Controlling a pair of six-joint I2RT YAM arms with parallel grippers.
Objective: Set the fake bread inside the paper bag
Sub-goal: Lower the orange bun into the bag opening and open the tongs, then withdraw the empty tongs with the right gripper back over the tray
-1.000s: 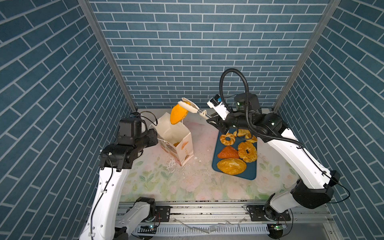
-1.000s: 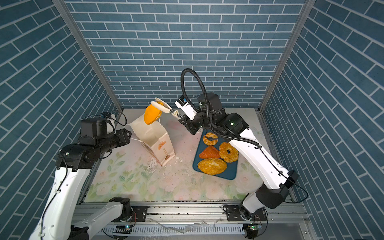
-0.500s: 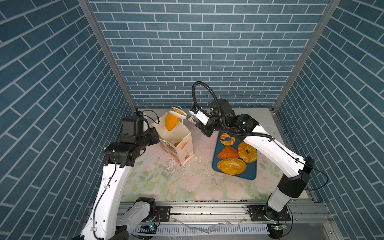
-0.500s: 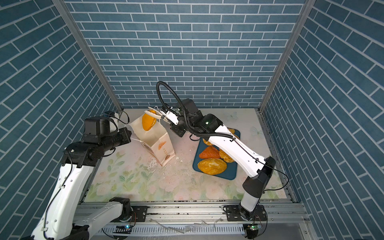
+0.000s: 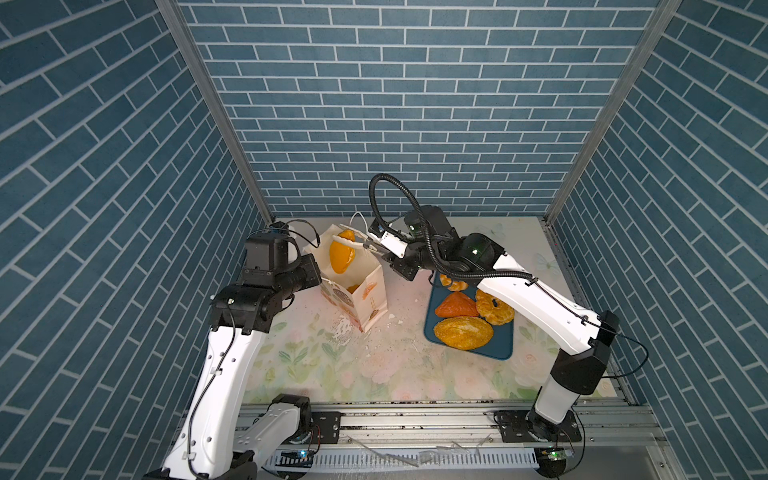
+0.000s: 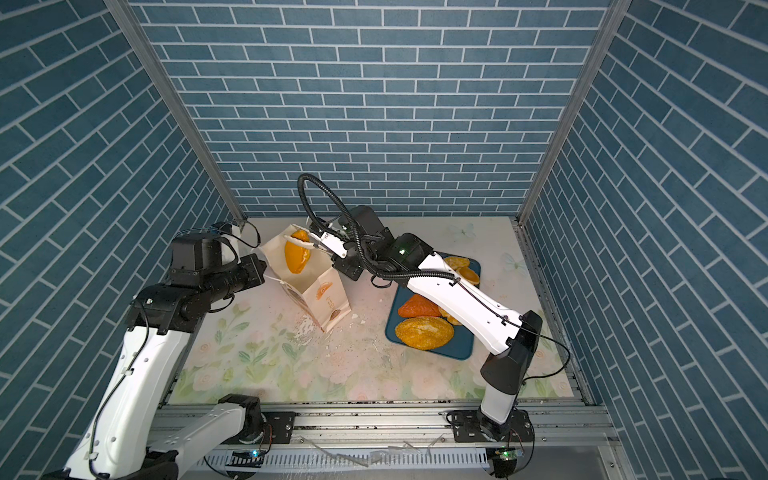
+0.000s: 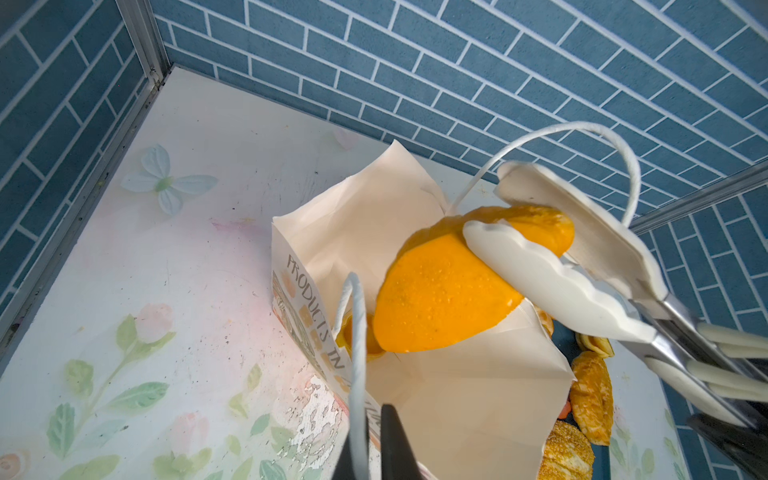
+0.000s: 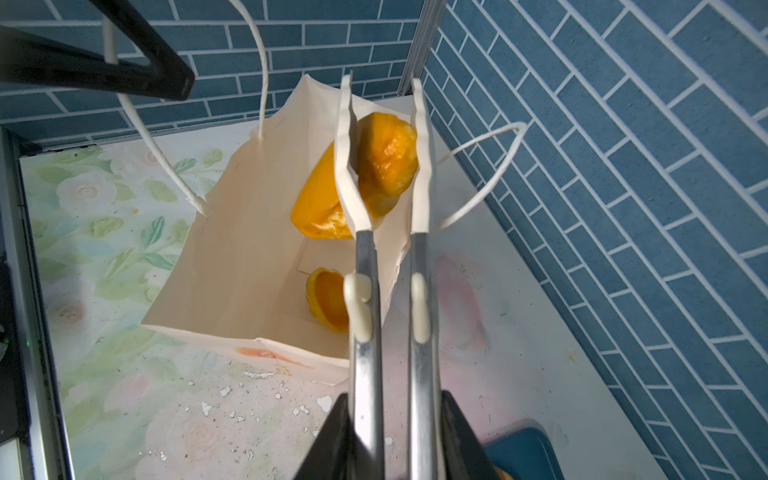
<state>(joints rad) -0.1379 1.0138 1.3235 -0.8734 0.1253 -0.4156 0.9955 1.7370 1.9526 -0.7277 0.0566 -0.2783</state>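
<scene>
The paper bag point(image 5: 368, 301) point(image 6: 330, 301) stands open on the left of the table. My left gripper point(image 7: 368, 449) point(image 5: 318, 270) is shut on one white cord handle point(image 7: 358, 332) at the bag's rim. My right gripper point(image 8: 390, 432) point(image 5: 376, 241) is shut on metal tongs with white blades point(image 8: 345, 166). An orange piece of fake bread point(image 8: 386, 162) point(image 7: 440, 299) point(image 5: 341, 257) sits between those blades, in the bag's mouth. Another piece point(image 8: 328, 303) lies on the bag's bottom. On the tray are the seeded loaf point(image 5: 463, 332), the reddish triangle point(image 5: 456, 306) and a ring point(image 5: 494, 307).
The dark blue tray point(image 5: 500, 347) point(image 6: 461, 351) lies right of the bag, partly under my right arm. White flakes and crumbs point(image 5: 345, 332) litter the floral table in front of the bag. Brick-pattern walls close in the back and both sides.
My right arm swung left and lowered the tongs and bread from above the bag into its mouth. My left gripper closed on the cord handle.
</scene>
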